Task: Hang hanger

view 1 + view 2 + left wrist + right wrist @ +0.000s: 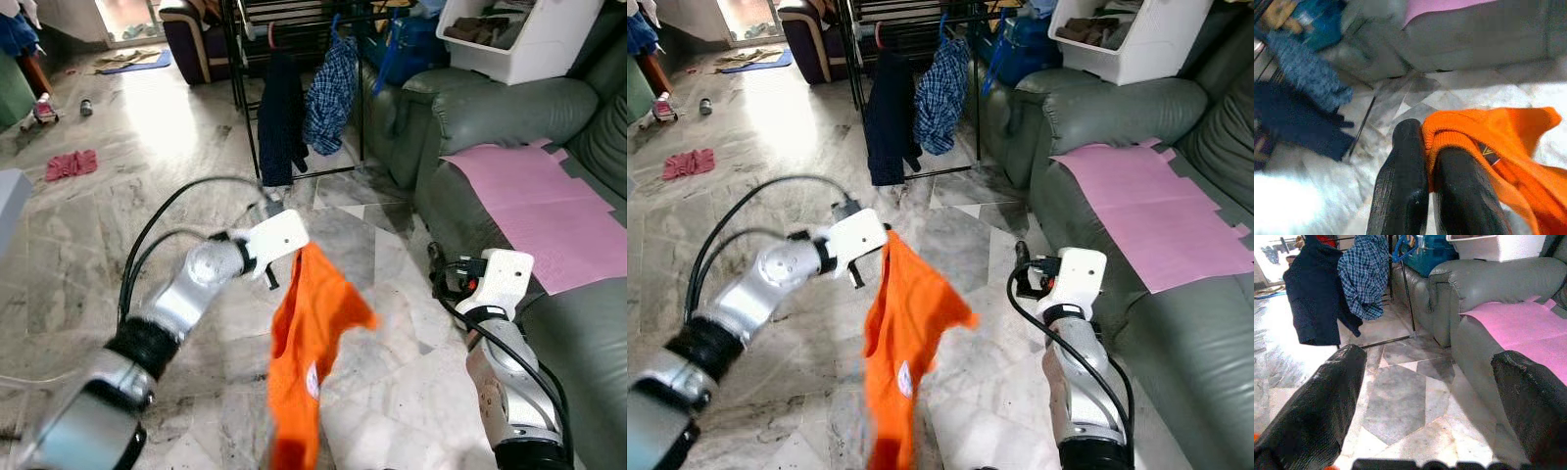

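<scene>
Nearest the camera, an orange garment (309, 362) dangles in mid-air between the robot's two silver arms, its lower end cut off by the frame bottom. The left gripper (1431, 147) pinches the garment's ribbed neck edge, both black fingers (1405, 181) pressed together w/ fabric clamped between them; in the head views the white wrist block hides the fingertips. The cloth hangs free of the marble floor (127, 196), likely carried high so it doesn't drag while the robot approaches the rack.

The right gripper (1425, 396) is raised at waist level beside the grey sofa (490, 127), fingers spread wide apart w/ nothing between them, probably held ready to help at the rack.

Ahead, well apart from the robot, stands a black drying rack (240, 78) w/ a navy garment (282, 127) and a blue checked shirt (331, 93) already hung. That looks like the destination.

Hard to tell: no hanger shape is visible in or on the orange garment, so whether one sits inside it can't be confirmed. The rack's top rail is cropped. A pink sheet (549, 211) covers the sofa seat; a white bin (519, 39) sits on the armrest behind. A red cloth (71, 164) lies on the floor far left. The left wrist view is blurred at its edges.
</scene>
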You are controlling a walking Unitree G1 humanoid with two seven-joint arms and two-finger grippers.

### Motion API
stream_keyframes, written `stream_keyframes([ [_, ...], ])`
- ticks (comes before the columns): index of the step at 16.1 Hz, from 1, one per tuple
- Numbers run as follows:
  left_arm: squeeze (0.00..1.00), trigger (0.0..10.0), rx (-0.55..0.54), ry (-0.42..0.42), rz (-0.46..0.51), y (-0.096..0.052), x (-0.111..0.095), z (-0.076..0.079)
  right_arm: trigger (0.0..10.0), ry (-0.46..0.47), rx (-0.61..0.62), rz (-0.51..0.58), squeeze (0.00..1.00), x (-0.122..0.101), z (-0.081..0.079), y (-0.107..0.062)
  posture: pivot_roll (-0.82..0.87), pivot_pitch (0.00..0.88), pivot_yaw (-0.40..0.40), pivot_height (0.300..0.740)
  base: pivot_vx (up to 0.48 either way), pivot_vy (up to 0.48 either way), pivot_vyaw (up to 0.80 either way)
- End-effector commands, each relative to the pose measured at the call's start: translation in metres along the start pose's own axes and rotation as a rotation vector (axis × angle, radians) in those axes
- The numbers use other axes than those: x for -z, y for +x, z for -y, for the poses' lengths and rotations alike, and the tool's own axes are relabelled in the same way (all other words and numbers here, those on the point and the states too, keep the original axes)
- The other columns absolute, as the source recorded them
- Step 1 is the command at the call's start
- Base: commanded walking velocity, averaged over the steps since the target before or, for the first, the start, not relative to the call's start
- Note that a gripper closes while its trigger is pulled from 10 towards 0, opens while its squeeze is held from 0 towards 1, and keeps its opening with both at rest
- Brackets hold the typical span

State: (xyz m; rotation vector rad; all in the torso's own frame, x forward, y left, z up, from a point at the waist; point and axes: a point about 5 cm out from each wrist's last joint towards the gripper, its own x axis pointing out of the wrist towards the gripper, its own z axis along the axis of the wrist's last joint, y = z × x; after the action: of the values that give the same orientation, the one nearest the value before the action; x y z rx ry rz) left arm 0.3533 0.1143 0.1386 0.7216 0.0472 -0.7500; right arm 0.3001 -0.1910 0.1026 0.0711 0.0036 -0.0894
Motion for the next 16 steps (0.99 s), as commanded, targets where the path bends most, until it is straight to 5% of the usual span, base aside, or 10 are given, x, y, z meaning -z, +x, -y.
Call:
stream_keyframes([
  [1, 0.00, 10.0, -0.044, -0.035, -0.013, -0.005, 0.008, -0.002, 10.0, -0.002, -0.005, 0.004, 0.00, -0.001, 0.000, -0.001, -0.01, 0.069, 0.023, 0.740, 0.000, 0.000, 0.00],
  [6, 0.00, 10.0, -0.018, 0.002, -0.170, -0.012, 0.040, 0.010, 10.0, -0.011, -0.024, -0.007, 0.00, 0.000, 0.001, -0.001, -0.01, 0.069, 0.013, 0.740, 0.000, 0.000, 0.00],
  [9, 0.00, 10.0, -0.033, -0.109, -0.135, -0.013, 0.039, 0.014, 10.0, 0.012, -0.051, -0.006, 0.00, -0.001, -0.002, -0.004, -0.02, 0.074, 0.019, 0.740, 0.000, 0.000, 0.00],
  [13, 0.00, 10.0, -0.241, -0.396, -0.004, -0.019, 0.030, 0.016, 10.0, 0.018, -0.014, 0.023, 0.00, -0.003, 0.004, -0.014, -0.03, 0.083, 0.012, 0.740, 0.000, 0.000, 0.00],
  [16, 0.00, 10.0, -0.287, -0.439, 0.012, -0.033, 0.033, 0.019, 10.0, 0.015, -0.061, 0.023, 0.00, -0.006, 0.000, -0.017, -0.02, 0.093, 0.002, 0.740, 0.000, 0.000, 0.00],
])
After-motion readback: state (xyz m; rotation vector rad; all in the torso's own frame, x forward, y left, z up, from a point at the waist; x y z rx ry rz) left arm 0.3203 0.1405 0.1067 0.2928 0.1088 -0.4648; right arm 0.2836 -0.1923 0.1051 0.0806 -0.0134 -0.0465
